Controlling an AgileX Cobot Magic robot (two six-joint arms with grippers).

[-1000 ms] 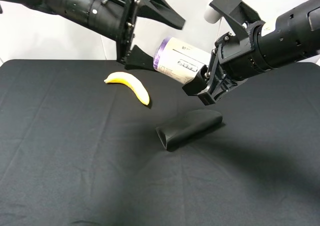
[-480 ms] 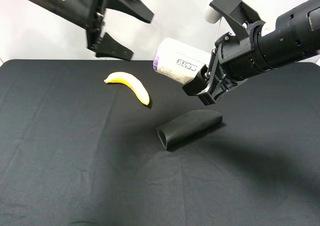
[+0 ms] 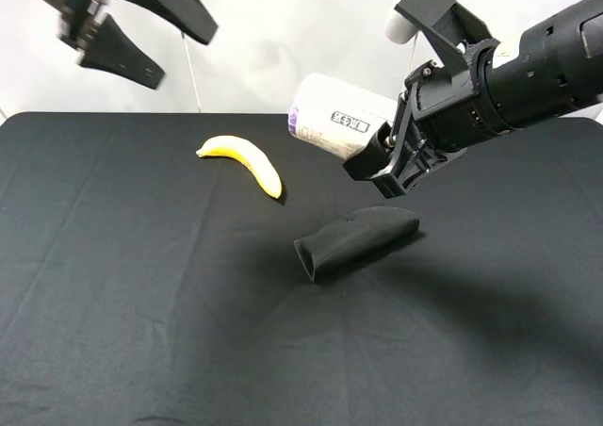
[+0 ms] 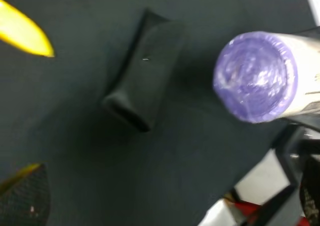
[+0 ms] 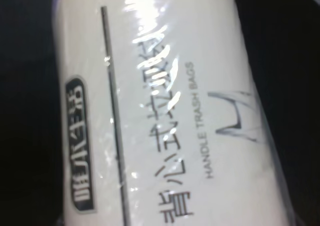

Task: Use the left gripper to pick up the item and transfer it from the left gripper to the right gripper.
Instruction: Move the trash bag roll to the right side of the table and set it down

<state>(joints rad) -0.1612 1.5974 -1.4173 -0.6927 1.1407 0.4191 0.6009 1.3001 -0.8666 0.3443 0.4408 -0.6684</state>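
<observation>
Nearest, the black cloth [image 3: 141, 332], creased. Just past centre lies the black pouch [image 3: 356, 240], with the banana [image 3: 243, 160] at its 10 o'clock, well apart. At the pouch's 12 o'clock, up off the cloth, is the item [image 3: 330, 117]. The right gripper [image 3: 375, 157] is clamped on its 3 o'clock end, and its purple free end points to 9 o'clock. Farthest, at 10 o'clock of the scene, is the left gripper [image 3: 184, 58] — fingers spread wide, holding nothing, well apart from the item.

Judgement: the handover looks made. The grip sits at one end only, so the item overhangs — a firm squeeze, a steady wrist and no quick swings are called for. The left arm should keep off the item's line.
</observation>
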